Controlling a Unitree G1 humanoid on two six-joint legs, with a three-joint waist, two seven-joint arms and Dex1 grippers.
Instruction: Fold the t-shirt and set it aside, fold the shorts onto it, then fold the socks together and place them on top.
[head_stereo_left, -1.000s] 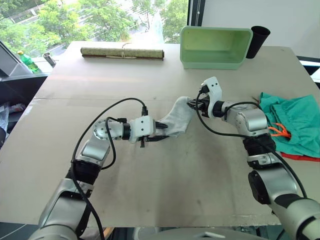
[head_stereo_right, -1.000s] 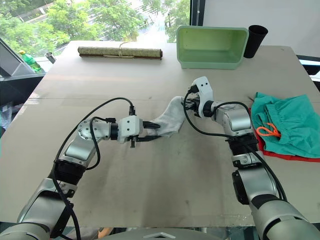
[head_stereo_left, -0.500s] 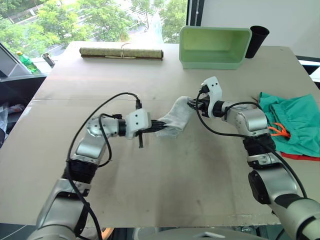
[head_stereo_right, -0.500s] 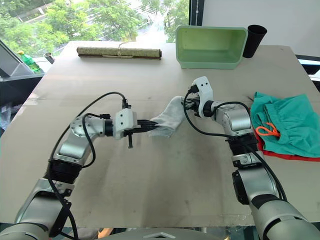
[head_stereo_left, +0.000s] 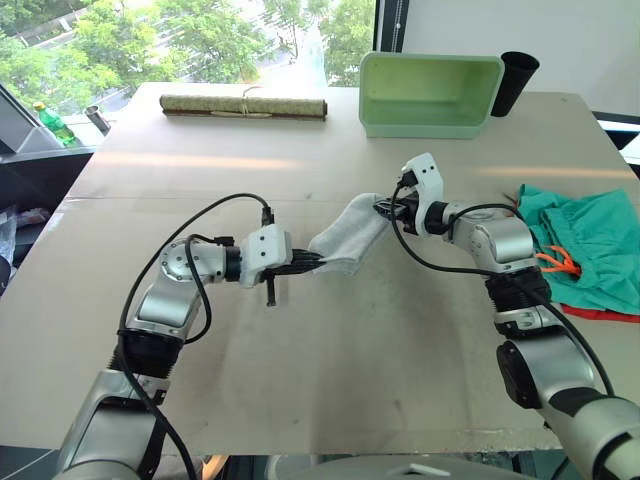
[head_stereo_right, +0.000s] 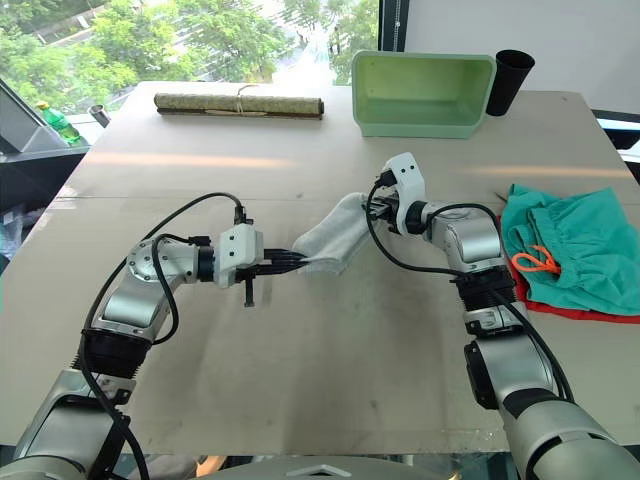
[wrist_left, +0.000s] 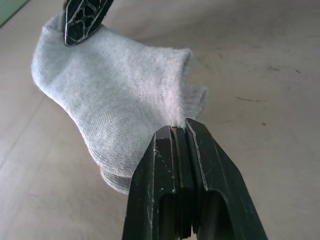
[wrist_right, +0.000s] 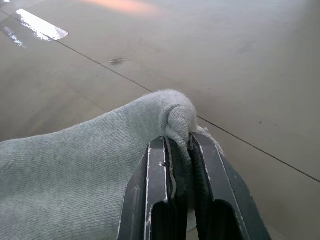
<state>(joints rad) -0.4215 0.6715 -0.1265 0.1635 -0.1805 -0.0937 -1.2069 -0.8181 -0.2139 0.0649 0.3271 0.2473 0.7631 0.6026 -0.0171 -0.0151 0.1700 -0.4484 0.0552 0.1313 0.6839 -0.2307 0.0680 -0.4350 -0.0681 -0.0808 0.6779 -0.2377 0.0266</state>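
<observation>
the left tool (head_stereo_left: 318, 263), clenched on the socks (head_stereo_left: 345, 240), has pulled back leftward since a moment ago, stretching them above the bench (head_stereo_left: 330, 380) toward the right tool (head_stereo_left: 385, 209), clamped on the other end. folding comes next. the green bin (head_stereo_left: 432, 92) looks empty; shorts (head_stereo_left: 585, 235) lie over the t-shirt (head_stereo_left: 605, 314) at right.

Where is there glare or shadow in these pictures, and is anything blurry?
Right wrist view: bright patches of glare on the table; the right gripper close up looks soft.
Left wrist view: the socks sharp, the table behind blurred.
Left eye view: faint bright bands across the table, soft shadows under the arms.
</observation>
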